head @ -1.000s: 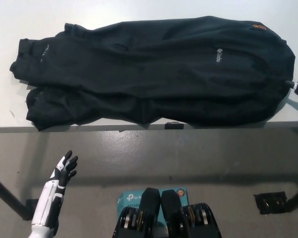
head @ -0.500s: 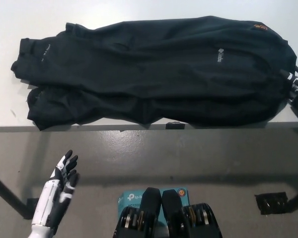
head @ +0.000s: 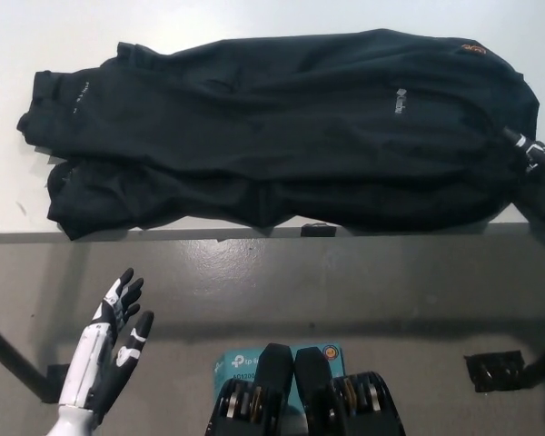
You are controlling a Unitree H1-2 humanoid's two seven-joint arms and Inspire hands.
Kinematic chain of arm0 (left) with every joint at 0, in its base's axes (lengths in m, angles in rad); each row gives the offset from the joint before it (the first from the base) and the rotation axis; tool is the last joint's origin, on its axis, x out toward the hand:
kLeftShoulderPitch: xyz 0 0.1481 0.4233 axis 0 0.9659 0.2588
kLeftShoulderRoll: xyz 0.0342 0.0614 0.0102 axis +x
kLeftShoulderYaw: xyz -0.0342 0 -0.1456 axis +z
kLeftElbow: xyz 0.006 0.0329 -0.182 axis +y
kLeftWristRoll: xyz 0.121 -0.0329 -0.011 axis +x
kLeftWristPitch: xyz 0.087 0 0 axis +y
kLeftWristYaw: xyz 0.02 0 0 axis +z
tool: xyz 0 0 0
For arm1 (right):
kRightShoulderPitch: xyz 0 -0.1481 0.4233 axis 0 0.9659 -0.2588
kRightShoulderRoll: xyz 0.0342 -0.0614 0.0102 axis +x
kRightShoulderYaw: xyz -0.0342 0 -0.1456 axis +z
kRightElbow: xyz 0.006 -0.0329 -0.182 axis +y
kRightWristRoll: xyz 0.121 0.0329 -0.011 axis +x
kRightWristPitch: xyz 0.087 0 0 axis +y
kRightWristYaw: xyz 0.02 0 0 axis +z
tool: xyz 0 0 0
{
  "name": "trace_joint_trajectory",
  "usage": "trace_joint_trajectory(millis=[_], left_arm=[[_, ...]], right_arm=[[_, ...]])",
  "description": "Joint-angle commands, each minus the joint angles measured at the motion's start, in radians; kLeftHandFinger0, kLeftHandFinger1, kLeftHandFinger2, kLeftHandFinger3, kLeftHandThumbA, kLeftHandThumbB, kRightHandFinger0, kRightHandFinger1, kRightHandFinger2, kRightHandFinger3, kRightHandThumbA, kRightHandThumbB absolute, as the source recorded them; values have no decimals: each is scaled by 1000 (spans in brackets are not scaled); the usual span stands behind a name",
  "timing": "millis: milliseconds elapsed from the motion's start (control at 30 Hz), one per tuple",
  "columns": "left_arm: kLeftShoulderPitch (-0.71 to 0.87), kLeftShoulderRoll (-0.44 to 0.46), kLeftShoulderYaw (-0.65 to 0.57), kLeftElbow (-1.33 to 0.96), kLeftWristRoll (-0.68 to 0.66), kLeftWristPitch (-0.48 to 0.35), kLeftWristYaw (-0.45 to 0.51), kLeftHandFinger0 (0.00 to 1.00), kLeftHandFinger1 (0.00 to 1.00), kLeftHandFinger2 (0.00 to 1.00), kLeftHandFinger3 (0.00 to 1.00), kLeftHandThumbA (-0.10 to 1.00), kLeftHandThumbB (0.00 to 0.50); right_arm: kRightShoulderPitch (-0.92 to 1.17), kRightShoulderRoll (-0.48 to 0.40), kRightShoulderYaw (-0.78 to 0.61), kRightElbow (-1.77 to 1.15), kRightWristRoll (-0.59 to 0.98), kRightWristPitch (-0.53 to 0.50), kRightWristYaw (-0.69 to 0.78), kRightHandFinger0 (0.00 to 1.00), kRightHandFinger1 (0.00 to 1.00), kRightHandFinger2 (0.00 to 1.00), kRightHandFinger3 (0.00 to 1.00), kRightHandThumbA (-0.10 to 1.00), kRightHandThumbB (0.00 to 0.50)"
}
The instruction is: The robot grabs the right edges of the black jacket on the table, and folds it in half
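The black right hand (head: 538,168) has moved in onto the right edge of the black jacket (head: 282,136) spread flat across the counter (head: 254,18); its grip cannot be told. The white left hand (head: 118,318) hangs released, near left.

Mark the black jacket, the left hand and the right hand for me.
black jacket (head: 300,127): head view, middle of the body panel.
left hand (head: 118,318): head view, palm, fingers spread.
right hand (head: 538,163): head view, at the jacket's right edge.

Bright even light, sharp focus, soft shadows
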Motion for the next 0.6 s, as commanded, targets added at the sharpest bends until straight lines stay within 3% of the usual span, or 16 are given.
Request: trace_joint_trajectory(millis=[0,67,200,233,267,300,333,367,400,433,467,500,567], left_arm=[[-12,16,4,-34,14,-42,12,1000,1000,1000,1000,820,137],[-14,17,5,-33,10,-40,10,1000,1000,1000,1000,822,135],[-19,19,5,-33,15,-38,11,1000,1000,1000,1000,834,149],[-23,19,5,-27,15,-44,12,1000,1000,1000,1000,836,152],[-25,19,5,-23,12,-45,11,1000,1000,1000,1000,837,154],[-27,20,5,-22,13,-46,11,1000,1000,1000,1000,837,156],[-28,21,4,-22,16,-44,12,1000,1000,1000,1000,838,158],[-31,21,3,-21,21,-43,14,1000,1000,1000,1000,842,163],[-32,20,3,-21,23,-40,15,1000,1000,1000,1000,843,165],[-32,18,2,-24,21,-35,14,1000,1000,1000,1000,843,166],[-34,20,2,-21,16,-39,11,1000,1000,1000,1000,838,161],[-36,19,3,-22,12,-35,10,1000,1000,1000,1000,831,167],[-41,17,2,-23,6,-28,7,1000,1000,1000,1000,827,169]], right_arm=[[-65,14,0,-4,17,-13,27,1000,1000,1000,1000,1000,354],[-70,18,-3,-7,27,4,42,1000,1000,1000,1000,1000,373],[-97,32,-5,-17,57,28,-7,1000,1000,1000,1000,1000,457],[-115,48,-28,-30,68,28,-67,1000,1000,1000,1000,974,434],[-137,57,-47,-25,80,28,-127,723,714,881,1000,827,404],[-153,62,-66,-19,88,28,-182,249,307,419,569,393,326],[-175,76,-97,-25,85,25,-266,50,70,272,405,260,331],[-187,94,-118,-55,69,14,-321,2,3,216,270,74,271],[-191,108,-115,-85,55,-4,-334,0,0,243,340,-69,224],[-192,115,-109,-102,40,-14,-340,0,0,287,406,-84,214],[-190,135,-114,-160,38,7,-377,0,0,387,788,-99,164],[-188,149,-123,-201,48,23,-404,0,5,480,724,-100,152],[-181,157,-119,-237,67,28,-408,0,0,480,694,-100,122]])
